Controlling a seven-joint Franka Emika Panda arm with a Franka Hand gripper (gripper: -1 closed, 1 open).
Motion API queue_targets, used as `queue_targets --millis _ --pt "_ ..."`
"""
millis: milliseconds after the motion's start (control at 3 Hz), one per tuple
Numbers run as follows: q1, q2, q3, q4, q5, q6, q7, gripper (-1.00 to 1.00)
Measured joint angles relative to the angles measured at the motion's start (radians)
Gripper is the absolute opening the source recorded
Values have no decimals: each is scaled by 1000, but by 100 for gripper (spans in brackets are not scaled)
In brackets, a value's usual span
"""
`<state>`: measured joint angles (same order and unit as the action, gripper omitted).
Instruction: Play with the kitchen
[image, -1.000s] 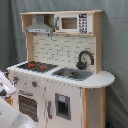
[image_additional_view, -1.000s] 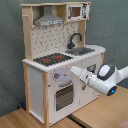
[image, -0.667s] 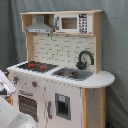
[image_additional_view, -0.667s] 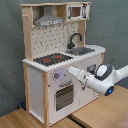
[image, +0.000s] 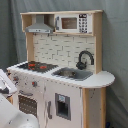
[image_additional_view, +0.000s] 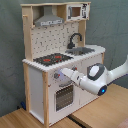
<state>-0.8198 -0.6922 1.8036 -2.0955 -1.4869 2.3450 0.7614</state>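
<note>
Claw (image_additional_view: 64, 75) nearer kitchen (image_additional_view: 55, 30) knob panel, above oven door (image_additional_view: 64, 97)

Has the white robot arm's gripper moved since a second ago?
Yes. In the second exterior view the gripper moved leftward, closer to the knobs on the pale wood play kitchen.

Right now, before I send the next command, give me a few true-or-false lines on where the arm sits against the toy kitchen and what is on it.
1. The gripper is at the kitchen front, near the knobs above the oven door. True.
2. The oven door hangs wide open. False: it looks closed in both exterior views.
3. The faucet is black and stands behind the sink. True.
4. The stovetop burners are blue. False: they are red.
5. The microwave sits on the countertop. False: it is up top beside the hood.
</note>
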Motion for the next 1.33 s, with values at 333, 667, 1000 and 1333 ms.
queue_targets --millis 333,667,1000,1333 --pt "-73 -8 52 43 0 19 6 100" --pt "-153 -20 114 82 0 43 21 100" --pt "-217 -39 154 115 0 97 40 100" --pt "-266 -48 154 157 0 174 41 100"
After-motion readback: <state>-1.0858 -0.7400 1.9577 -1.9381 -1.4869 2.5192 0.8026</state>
